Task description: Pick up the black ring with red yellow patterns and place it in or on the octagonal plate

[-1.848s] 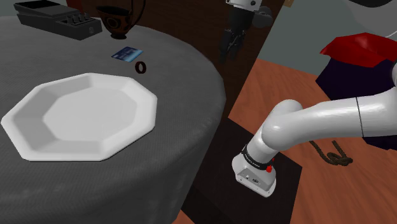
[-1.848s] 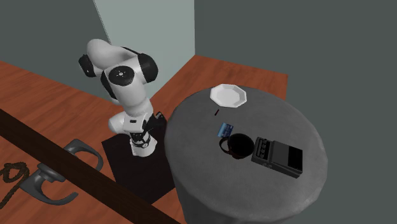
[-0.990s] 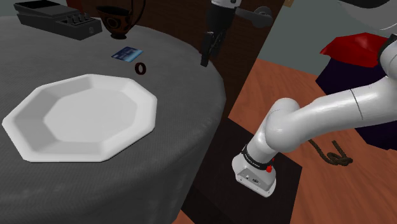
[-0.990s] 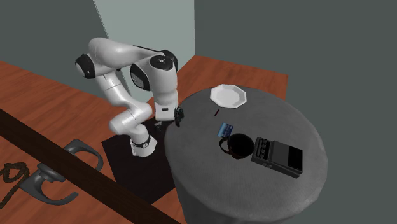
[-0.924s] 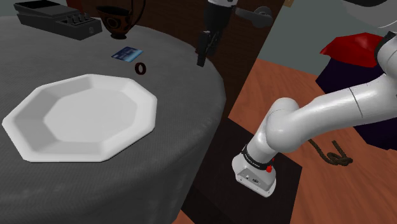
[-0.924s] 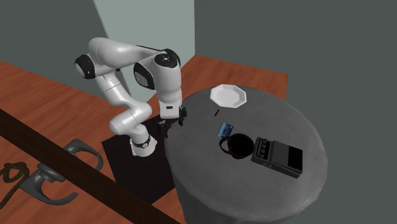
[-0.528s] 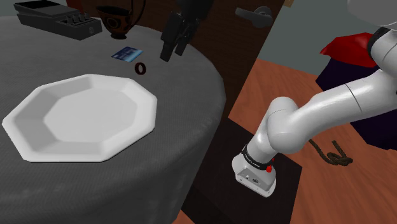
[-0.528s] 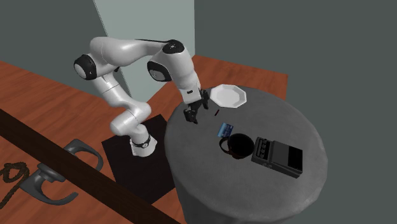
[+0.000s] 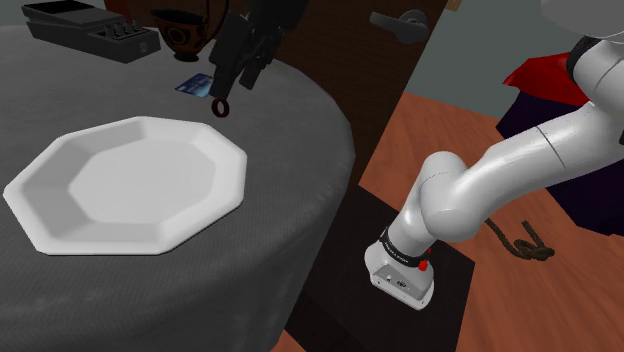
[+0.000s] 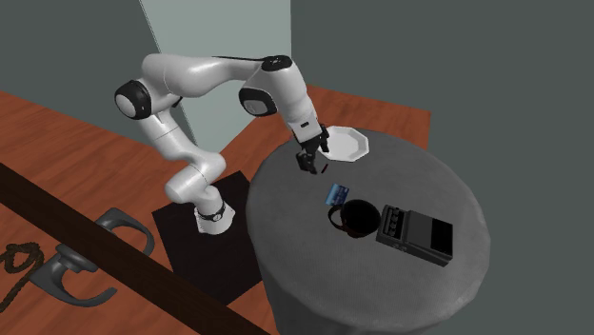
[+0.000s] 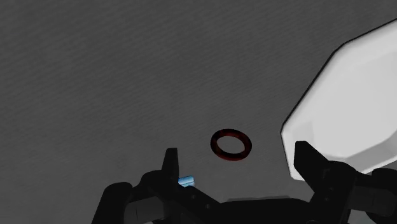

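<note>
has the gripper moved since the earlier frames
Yes. In the shoulder view the gripper has swung left, from past the table edge to just above the ring.

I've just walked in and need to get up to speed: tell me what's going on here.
A white Franka arm is reaching over the round grey table to fetch a small dark ring with a reddish edge. Its black gripper hovers just above the ring with the fingers open. The wrist view shows the ring lying on the table between them, untouched. The white octagonal plate sits right beside the ring with nothing on it, so the pick-up has not happened yet.
</note>
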`<control>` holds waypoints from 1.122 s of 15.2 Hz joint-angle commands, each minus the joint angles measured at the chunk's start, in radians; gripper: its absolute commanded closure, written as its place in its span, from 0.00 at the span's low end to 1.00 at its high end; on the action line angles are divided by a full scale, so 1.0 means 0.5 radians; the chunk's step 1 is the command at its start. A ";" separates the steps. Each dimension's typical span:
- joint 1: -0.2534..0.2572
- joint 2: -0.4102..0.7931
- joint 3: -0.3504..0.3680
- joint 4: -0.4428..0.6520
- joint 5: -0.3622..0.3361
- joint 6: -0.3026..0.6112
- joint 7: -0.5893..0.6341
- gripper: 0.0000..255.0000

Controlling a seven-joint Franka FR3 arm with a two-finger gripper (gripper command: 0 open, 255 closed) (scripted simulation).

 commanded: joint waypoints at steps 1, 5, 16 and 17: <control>0.002 0.019 0.016 -0.031 0.004 0.056 0.000 0.00; 0.005 0.046 0.040 -0.099 0.013 0.152 -0.002 0.00; 0.005 0.045 0.040 -0.097 0.013 0.150 -0.001 1.00; 0.005 0.045 0.040 -0.097 0.013 0.150 -0.001 1.00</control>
